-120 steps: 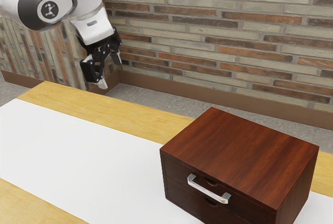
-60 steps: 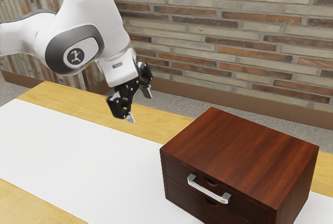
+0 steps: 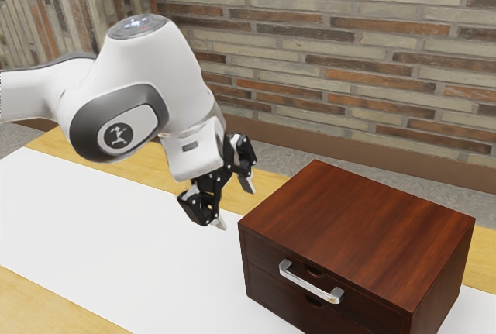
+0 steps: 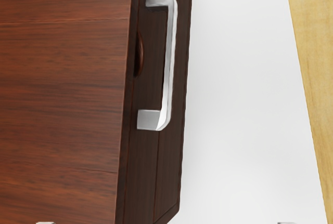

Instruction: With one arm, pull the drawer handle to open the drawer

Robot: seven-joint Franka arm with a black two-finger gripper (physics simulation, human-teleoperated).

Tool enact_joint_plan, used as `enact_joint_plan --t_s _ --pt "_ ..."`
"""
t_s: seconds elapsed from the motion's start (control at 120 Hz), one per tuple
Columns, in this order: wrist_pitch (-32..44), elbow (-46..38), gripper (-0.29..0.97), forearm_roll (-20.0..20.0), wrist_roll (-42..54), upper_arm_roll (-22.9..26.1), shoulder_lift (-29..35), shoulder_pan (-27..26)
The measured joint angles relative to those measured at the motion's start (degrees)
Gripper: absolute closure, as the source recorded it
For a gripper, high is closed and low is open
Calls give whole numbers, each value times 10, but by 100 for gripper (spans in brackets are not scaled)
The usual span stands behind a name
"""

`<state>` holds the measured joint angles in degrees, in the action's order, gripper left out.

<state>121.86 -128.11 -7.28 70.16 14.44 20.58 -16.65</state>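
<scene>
Gripper [image 3: 229,199] hangs spread and empty over the desk [image 3: 93,249], approaching. The handle [image 3: 310,281] sits lower, on the shut drawer [image 3: 267,256]; next it must descend and straddle the bar.

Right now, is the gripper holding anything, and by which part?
Nothing is held: the gripper hovers open beside the wooden cabinet, clear of the drawer handle.
</scene>
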Motion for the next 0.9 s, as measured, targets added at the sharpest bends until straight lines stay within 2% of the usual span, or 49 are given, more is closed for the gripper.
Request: enact_joint_plan --t_s 0.342,0.642,0.9 --pt "29 -33 42 -9 -21 59 -5 3" --pt "85 -54 42 -4 -43 76 -39 5" --pt "169 -80 42 0 -56 94 -61 4"
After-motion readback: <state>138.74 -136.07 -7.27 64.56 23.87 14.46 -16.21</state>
